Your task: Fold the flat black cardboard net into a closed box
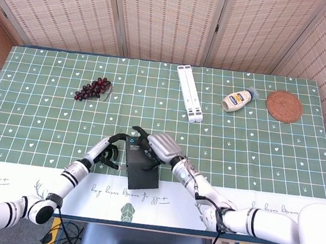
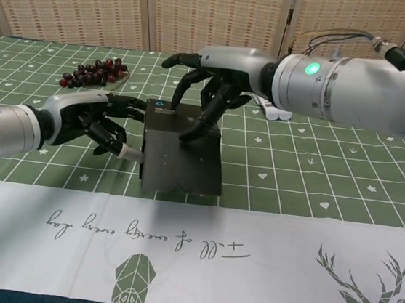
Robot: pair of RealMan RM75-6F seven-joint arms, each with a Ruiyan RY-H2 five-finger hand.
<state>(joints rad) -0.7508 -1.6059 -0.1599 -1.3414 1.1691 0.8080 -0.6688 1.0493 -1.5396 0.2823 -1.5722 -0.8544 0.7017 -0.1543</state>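
Note:
The black cardboard box (image 1: 142, 168) (image 2: 183, 155) stands near the table's front edge with its lid folded down flat over the top. My right hand (image 1: 156, 147) (image 2: 213, 87) reaches over it from the right, and its fingertips (image 2: 189, 130) press on the lid. My left hand (image 1: 111, 151) (image 2: 96, 119) is at the box's left side, fingers curled against the left wall. Neither hand holds the box off the table.
A bunch of dark grapes (image 1: 93, 89) (image 2: 93, 72) lies at the back left. A white folded stand (image 1: 189, 92), a mayonnaise bottle (image 1: 238, 100) and a round woven coaster (image 1: 284, 106) sit along the back right. The green tablecloth (image 1: 267, 154) covers the table.

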